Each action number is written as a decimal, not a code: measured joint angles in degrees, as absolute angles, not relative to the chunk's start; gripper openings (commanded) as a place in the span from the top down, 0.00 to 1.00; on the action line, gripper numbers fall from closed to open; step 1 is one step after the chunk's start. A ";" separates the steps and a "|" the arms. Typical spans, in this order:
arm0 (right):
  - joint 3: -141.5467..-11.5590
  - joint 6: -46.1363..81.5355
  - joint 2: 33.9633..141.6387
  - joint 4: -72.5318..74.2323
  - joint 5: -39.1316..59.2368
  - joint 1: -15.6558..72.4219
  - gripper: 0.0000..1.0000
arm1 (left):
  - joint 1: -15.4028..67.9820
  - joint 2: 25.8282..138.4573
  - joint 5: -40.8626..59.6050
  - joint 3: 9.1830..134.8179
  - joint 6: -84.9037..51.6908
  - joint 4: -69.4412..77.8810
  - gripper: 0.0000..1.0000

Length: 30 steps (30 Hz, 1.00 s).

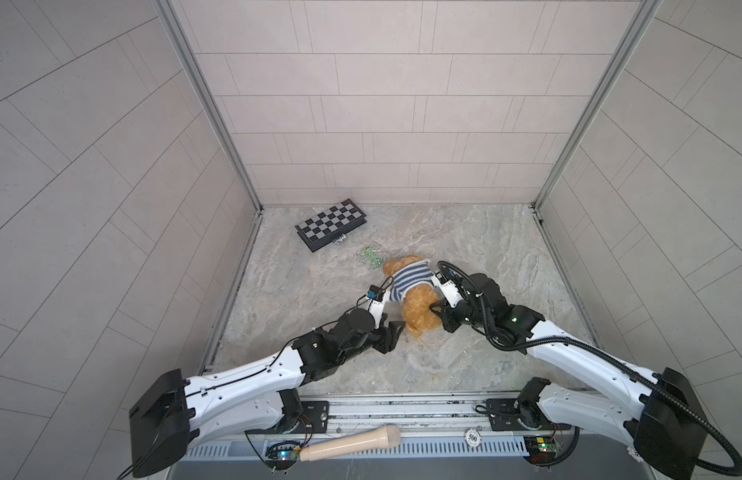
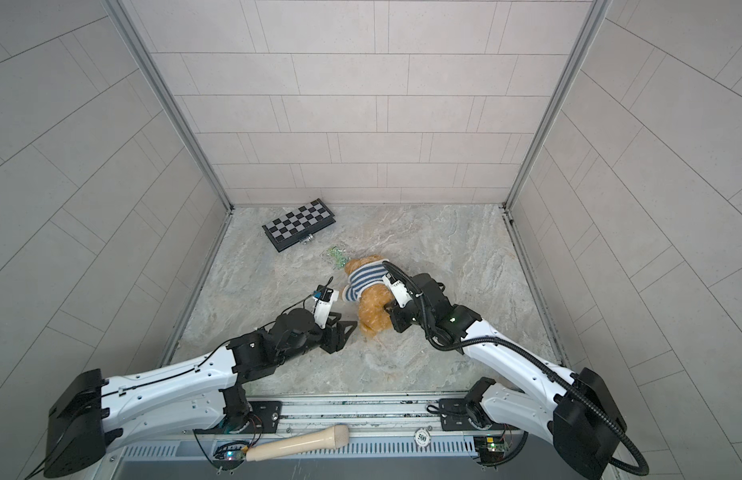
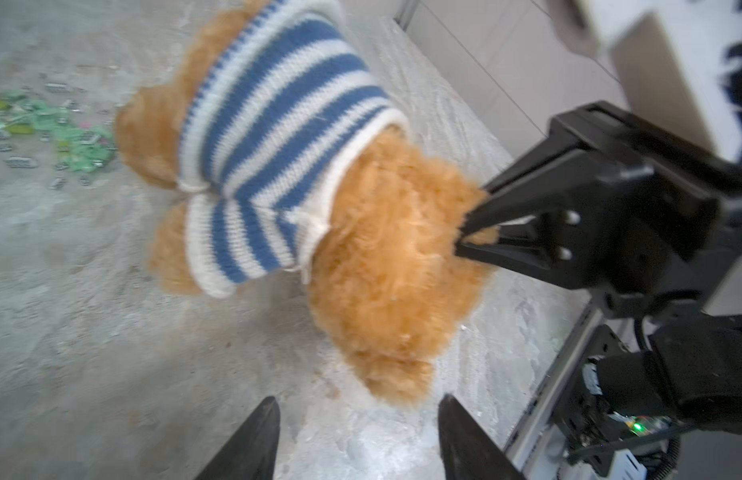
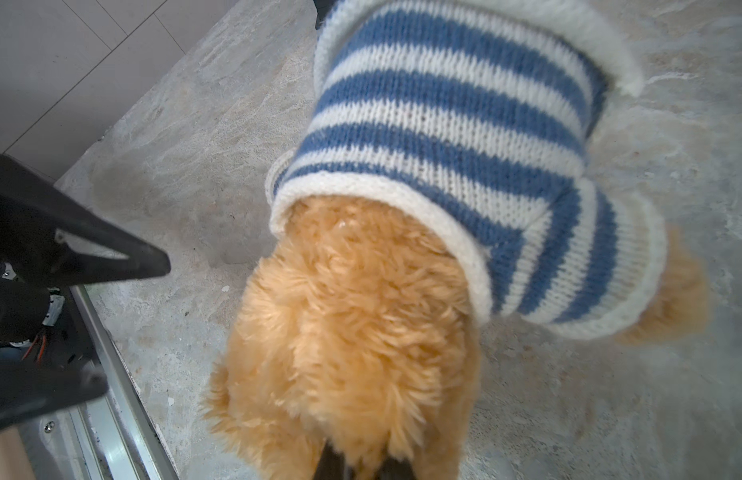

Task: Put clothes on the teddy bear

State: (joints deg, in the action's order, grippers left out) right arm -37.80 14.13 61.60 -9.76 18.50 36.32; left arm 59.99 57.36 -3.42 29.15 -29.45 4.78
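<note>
**Sweater on, only the tidy-up left**

Starting at your left, the folded chessboard [image 1: 331, 224] and a scatter of green bits [image 1: 370, 254] lie on the desk [image 1: 506, 249], clear of the work and untouched. Next come the left jaws. They stand apart and empty, fingertips [image 3: 259, 436] with only bare desk between them, just short of the bear's legs.

The teddy bear [image 1: 419, 316] lies near the middle of the desk, head toward the chessboard and legs toward the front rail [image 1: 402, 409]. The blue-and-white striped sweater [image 1: 407, 280] is over its head and covers the trunk down to the waist. A paw shows at a sleeve end in each wrist view, so both arms look threaded. On the right, the right jaws are clenched on a tuft of fur on the bear's lower body.

By my reading, the dressing is nearly finished. What seems left for you is to check that the hem sits even all round, smooth the collar, then let go. Whether the bear lies face-down I cannot tell.
</note>
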 measured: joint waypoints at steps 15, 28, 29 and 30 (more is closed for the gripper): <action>-37.80 17.56 63.37 -5.34 23.42 34.81 1.00 | 62.28 72.47 -4.23 30.46 -29.93 12.27 0.58; -37.04 18.11 65.49 -3.49 24.53 34.33 0.95 | 62.28 69.97 -3.99 30.28 -30.22 12.45 1.00; -37.04 18.13 65.49 -3.40 24.75 34.33 0.91 | 62.28 68.84 -3.97 30.13 -30.09 11.92 1.00; -37.04 18.13 65.49 -3.16 25.10 34.30 0.87 | 62.28 67.64 -3.95 29.95 -29.93 11.44 1.00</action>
